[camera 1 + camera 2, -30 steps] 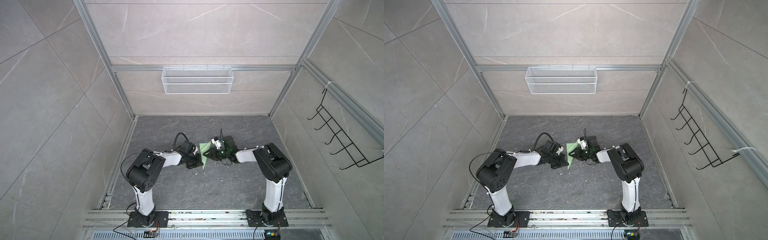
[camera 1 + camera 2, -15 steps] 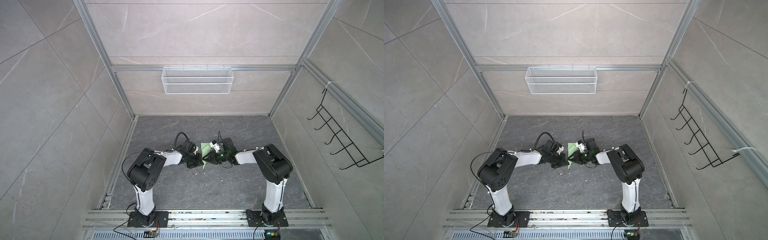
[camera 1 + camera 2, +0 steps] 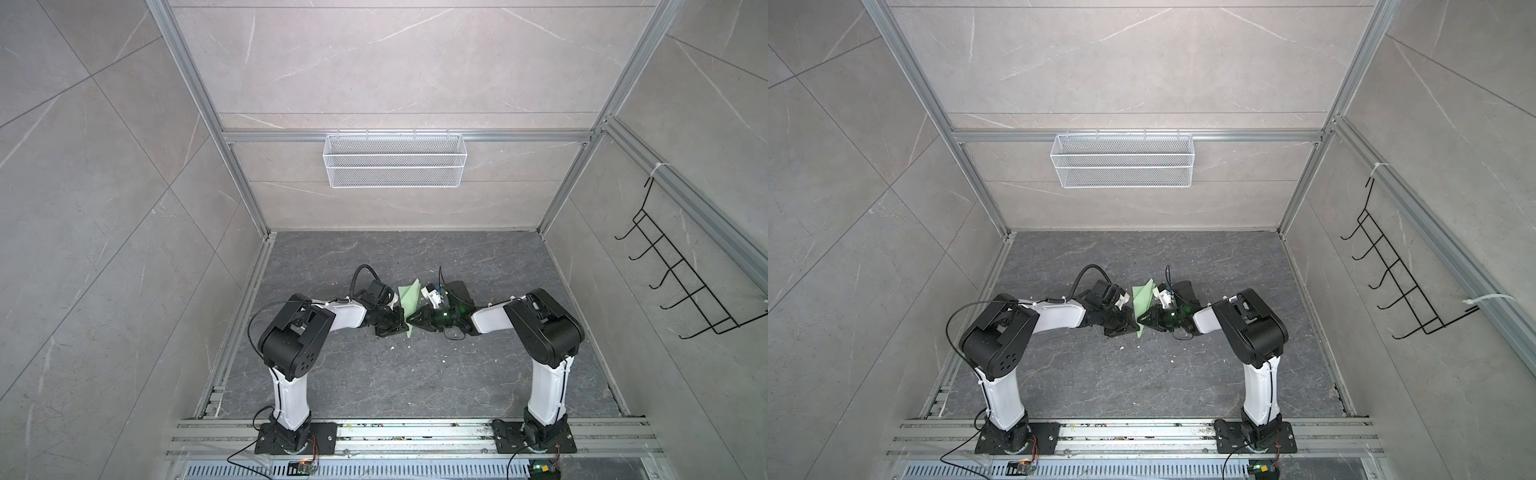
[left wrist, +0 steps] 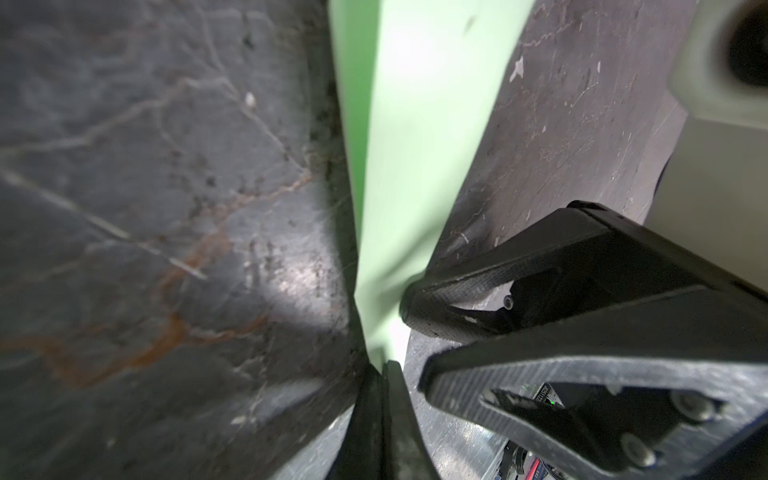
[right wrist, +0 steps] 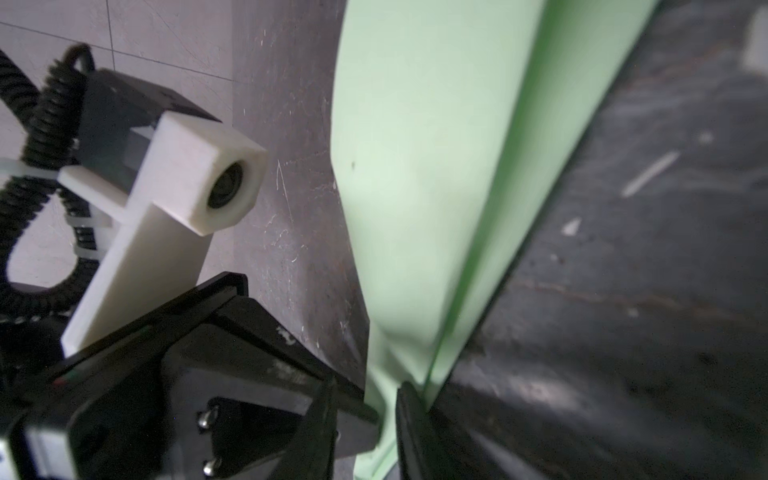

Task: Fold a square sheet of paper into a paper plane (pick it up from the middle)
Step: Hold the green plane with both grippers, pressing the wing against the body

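Two-sided hold forming on paper plane [image 3: 409, 297]; clamped in left gripper [image 3: 403, 326]; newly straddled by narrowing right gripper [image 3: 416, 325]; crease-pinch probably next.

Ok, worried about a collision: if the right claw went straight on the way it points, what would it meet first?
The folded green paper; the right claw has its tips right at it. Likely next, the shut left claw pinching that paper, though depth is unclear.
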